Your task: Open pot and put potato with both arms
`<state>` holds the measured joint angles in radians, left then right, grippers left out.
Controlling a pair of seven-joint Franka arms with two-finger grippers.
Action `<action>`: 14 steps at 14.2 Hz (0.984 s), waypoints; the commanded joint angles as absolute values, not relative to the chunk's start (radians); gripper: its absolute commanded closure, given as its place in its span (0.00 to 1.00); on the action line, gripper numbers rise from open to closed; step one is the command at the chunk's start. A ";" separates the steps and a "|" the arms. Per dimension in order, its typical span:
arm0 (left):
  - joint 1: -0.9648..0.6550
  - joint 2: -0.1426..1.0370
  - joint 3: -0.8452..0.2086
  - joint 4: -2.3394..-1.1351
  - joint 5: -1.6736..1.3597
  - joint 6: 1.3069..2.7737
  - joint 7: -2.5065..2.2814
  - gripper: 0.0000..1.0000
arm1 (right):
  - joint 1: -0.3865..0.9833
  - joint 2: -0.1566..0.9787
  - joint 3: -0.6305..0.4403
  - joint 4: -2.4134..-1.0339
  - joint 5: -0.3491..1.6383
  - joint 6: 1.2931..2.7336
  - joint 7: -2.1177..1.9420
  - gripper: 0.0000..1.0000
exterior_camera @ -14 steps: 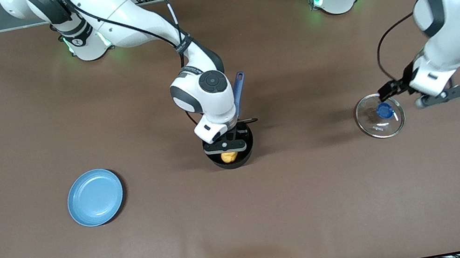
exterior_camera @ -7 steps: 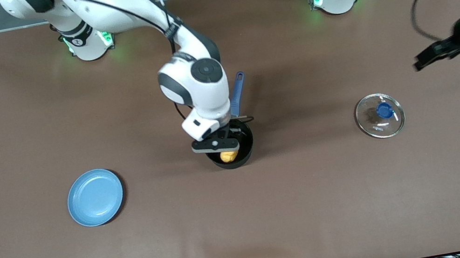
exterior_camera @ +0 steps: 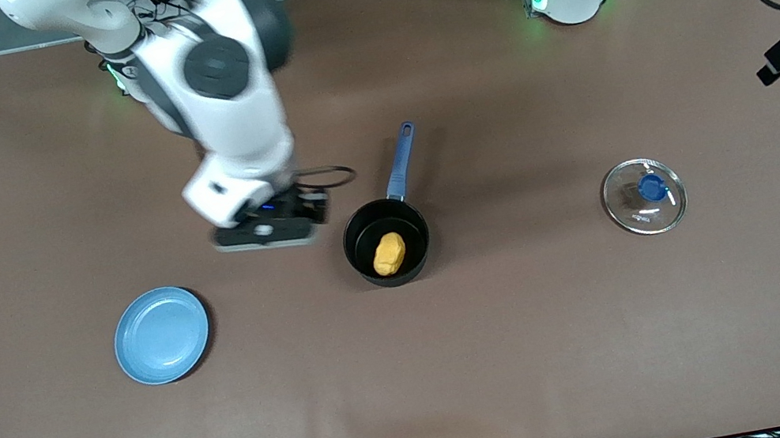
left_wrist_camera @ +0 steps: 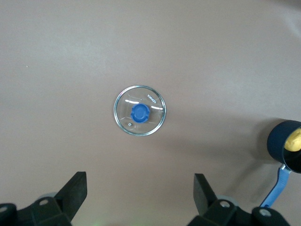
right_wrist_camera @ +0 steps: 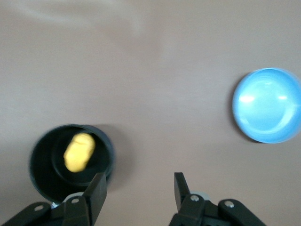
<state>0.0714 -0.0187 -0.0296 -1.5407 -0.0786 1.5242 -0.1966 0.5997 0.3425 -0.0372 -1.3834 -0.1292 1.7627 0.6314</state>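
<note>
The potato (exterior_camera: 389, 253) lies in the open pot (exterior_camera: 385, 229), the lid (exterior_camera: 643, 196) well apart on the desk (exterior_camera: 511, 358). Both empty claws, right claw (right_wrist_camera: 139, 193) and left claw (left_wrist_camera: 139, 192), stand apart; only retreat seems left.

Count of the items on a brown table with two robot arms.
One black pot (exterior_camera: 387, 242) with one blue handle (exterior_camera: 400, 161). One yellow potato (exterior_camera: 388, 253) in the pot. One clear glass lid (exterior_camera: 643, 196) with one blue knob (exterior_camera: 651, 187). One light-blue plate (exterior_camera: 161, 335). Two white arms, each with one black gripper: the right gripper (right_wrist_camera: 139, 192) and the left gripper (left_wrist_camera: 140, 188), two fingers on each.
</note>
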 commanded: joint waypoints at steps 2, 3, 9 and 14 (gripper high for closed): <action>0.067 -0.069 -0.052 -1.522 -0.037 1.428 -0.212 0.00 | 0.494 0.207 -0.028 -1.335 -0.112 1.515 0.436 0.33; 0.067 -0.078 -0.067 -1.523 -0.029 1.416 -0.212 0.00 | 0.456 0.190 -0.028 -1.309 -0.112 1.458 0.376 0.32; 0.071 -0.101 -0.179 -1.534 -0.014 1.384 -0.219 0.00 | 0.191 0.152 -0.026 -1.230 -0.109 1.330 0.017 0.25; 0.077 -0.103 -0.173 -1.575 -0.005 1.439 -0.141 0.00 | -0.010 0.153 -0.026 -1.229 -0.037 1.316 -0.121 0.00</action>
<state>0.0713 -0.0875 -0.1734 -1.5473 -0.0244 1.4131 -0.1720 0.0532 0.1507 -0.0460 -1.2478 -0.0835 1.3336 -0.0988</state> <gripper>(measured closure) 0.000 0.009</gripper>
